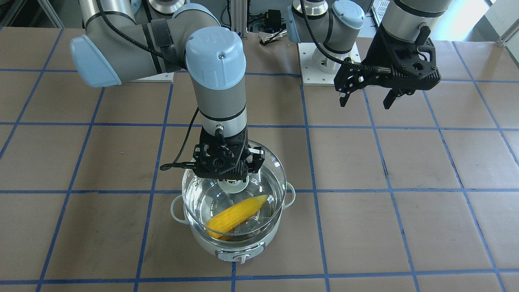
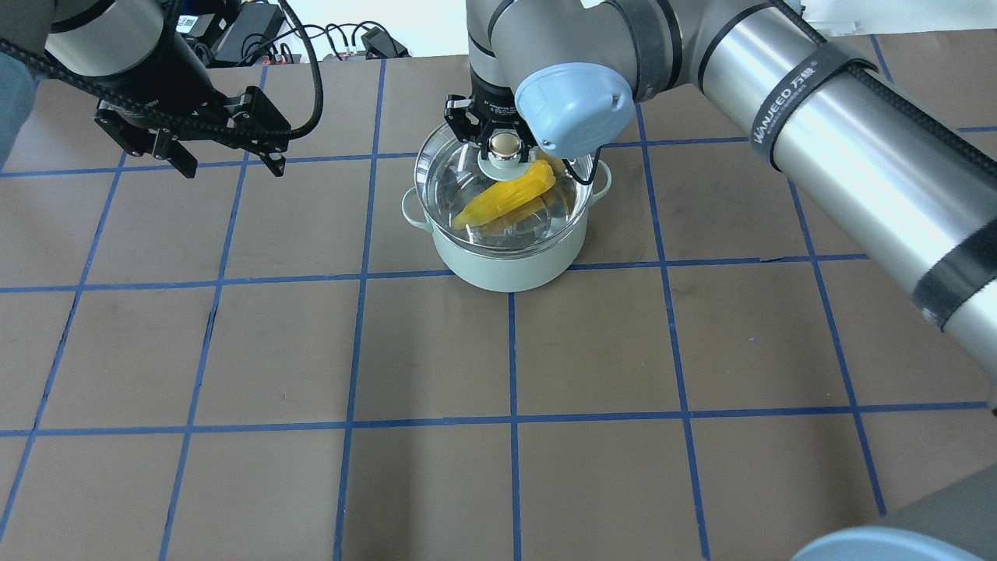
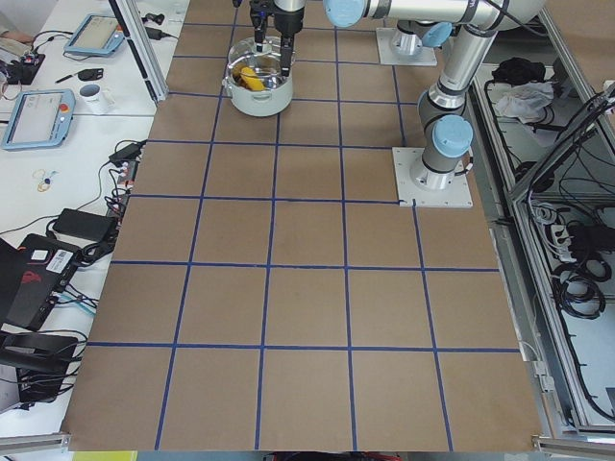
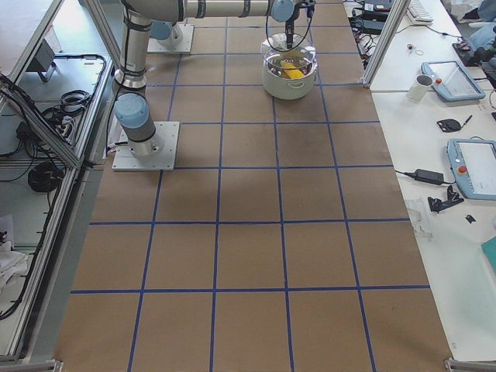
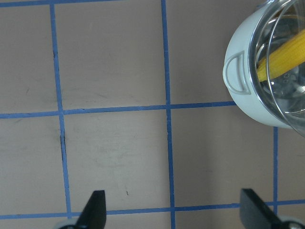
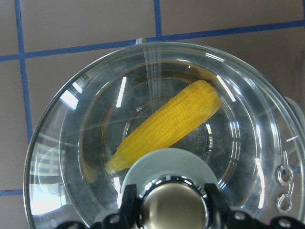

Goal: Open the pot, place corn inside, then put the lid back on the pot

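Observation:
The pale mint-green pot (image 1: 239,243) stands on the table, also in the overhead view (image 2: 506,269) and at the left wrist view's right edge (image 5: 243,95). The yellow corn (image 1: 239,213) lies inside it, also seen from overhead (image 2: 506,199) and from the right wrist (image 6: 171,124). My right gripper (image 1: 233,178) (image 2: 505,144) (image 6: 174,210) is shut on the knob of the clear glass lid (image 1: 198,198) (image 6: 86,143). It holds the lid just above the pot's rim, roughly over the opening. My left gripper (image 1: 367,99) (image 2: 230,164) (image 5: 174,210) is open and empty, high above the table, off to the pot's side.
Brown table with a blue tape grid (image 2: 506,351). Arm base plates stand at the robot's edge (image 1: 328,69). Side benches with tablets and cables flank the table (image 3: 38,115) (image 4: 465,85).

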Available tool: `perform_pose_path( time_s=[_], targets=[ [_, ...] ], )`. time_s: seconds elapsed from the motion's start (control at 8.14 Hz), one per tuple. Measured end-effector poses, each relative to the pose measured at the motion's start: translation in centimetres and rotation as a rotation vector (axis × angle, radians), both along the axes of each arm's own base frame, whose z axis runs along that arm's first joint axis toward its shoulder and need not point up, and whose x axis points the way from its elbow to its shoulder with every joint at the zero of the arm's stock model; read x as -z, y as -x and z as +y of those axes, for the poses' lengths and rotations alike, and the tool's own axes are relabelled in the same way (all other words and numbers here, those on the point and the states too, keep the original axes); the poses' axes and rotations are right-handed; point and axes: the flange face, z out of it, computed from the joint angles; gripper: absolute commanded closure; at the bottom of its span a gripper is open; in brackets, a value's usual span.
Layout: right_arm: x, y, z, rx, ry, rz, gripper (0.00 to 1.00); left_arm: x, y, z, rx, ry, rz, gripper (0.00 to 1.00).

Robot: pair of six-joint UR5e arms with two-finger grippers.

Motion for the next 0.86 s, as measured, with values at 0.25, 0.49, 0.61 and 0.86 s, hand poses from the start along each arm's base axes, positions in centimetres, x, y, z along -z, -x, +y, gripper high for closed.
perform_pose_path(
  time_s=[0.25, 0.49, 0.61, 0.86],
  targets=[
    [1.2, -0.2, -0.4, -0.006, -0.005, 0.010, 0.72, 0.6, -0.1, -0.2, -0.003, -0.010, -0.001, 0.00],
    [2.5, -0.5, -1.0, -0.016, 0.009, 0.009, 0.73, 0.8, 0.0, -0.3, -0.002, -0.014, -0.001, 0.00],
    [3.0, -0.6, -1.2, -0.018, 0.010, 0.008, 0.73, 0.8, 0.0, -0.3, -0.002, -0.015, -0.001, 0.00],
    [4.3, -0.5, -1.1, -0.024, -0.002, 0.016, 0.73, 0.9, 0.0, -0.4, -0.002, -0.015, 0.000, 0.00]
  ],
)
